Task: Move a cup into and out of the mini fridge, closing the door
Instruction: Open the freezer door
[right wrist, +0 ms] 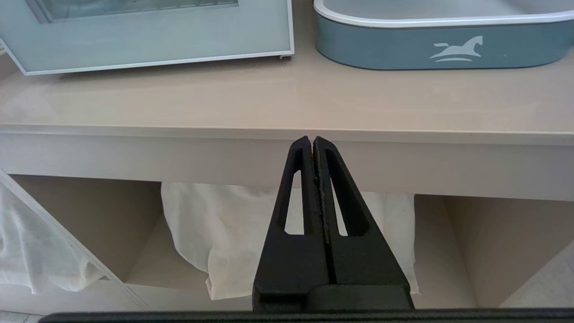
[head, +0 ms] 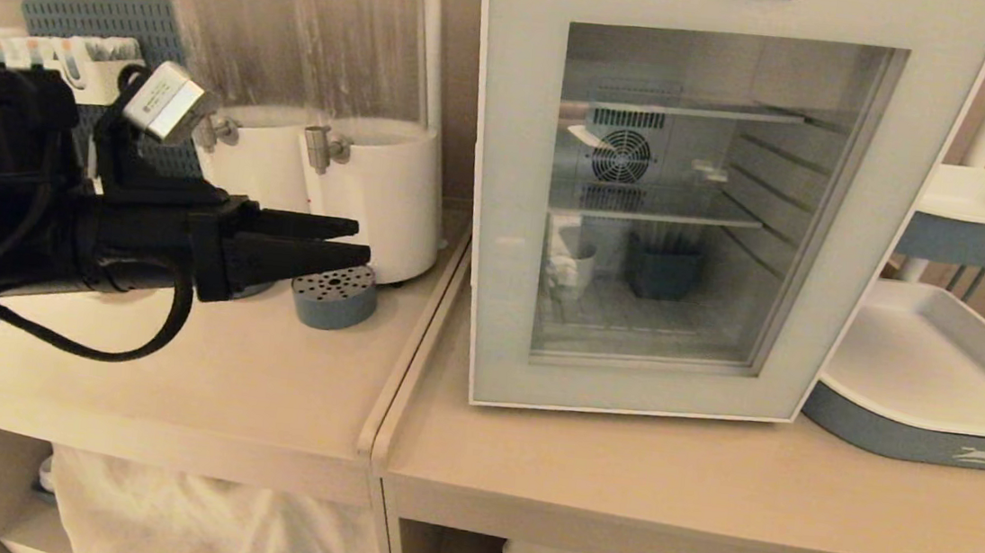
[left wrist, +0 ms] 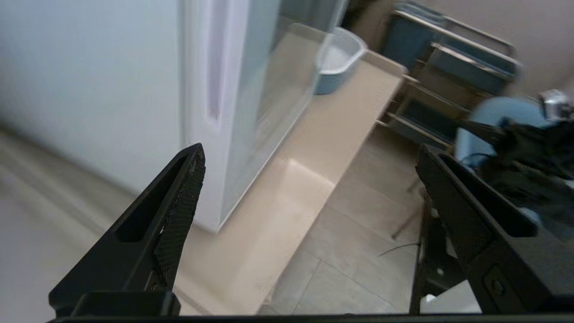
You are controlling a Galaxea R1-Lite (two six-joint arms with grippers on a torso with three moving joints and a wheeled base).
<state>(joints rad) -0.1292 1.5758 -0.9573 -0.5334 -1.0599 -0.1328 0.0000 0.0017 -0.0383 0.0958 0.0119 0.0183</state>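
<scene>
The white mini fridge [head: 754, 4] stands on the beige counter, its glass-windowed door [head: 507, 224] shut. Through the glass a small white cup [head: 577, 267] sits on the fridge floor at the left, beside a blue container [head: 665, 270]. My left gripper [head: 362, 242] hovers over the left counter, pointing at the fridge's left side, open and empty. The left wrist view shows the left gripper [left wrist: 309, 150] with its fingers spread wide, facing the fridge's side wall [left wrist: 89, 80] and the door's recessed handle slot [left wrist: 214, 67]. My right gripper [right wrist: 312, 140] is shut and empty, parked low before the counter's front edge.
Two white drink dispensers [head: 363, 119] stand left of the fridge, with a blue perforated disc [head: 333, 296] in front of them. Grey-blue trays [head: 920, 435] stand to the fridge's right. A seam [head: 413, 350] splits the two counters. White cloth [right wrist: 251, 233] fills the shelves below.
</scene>
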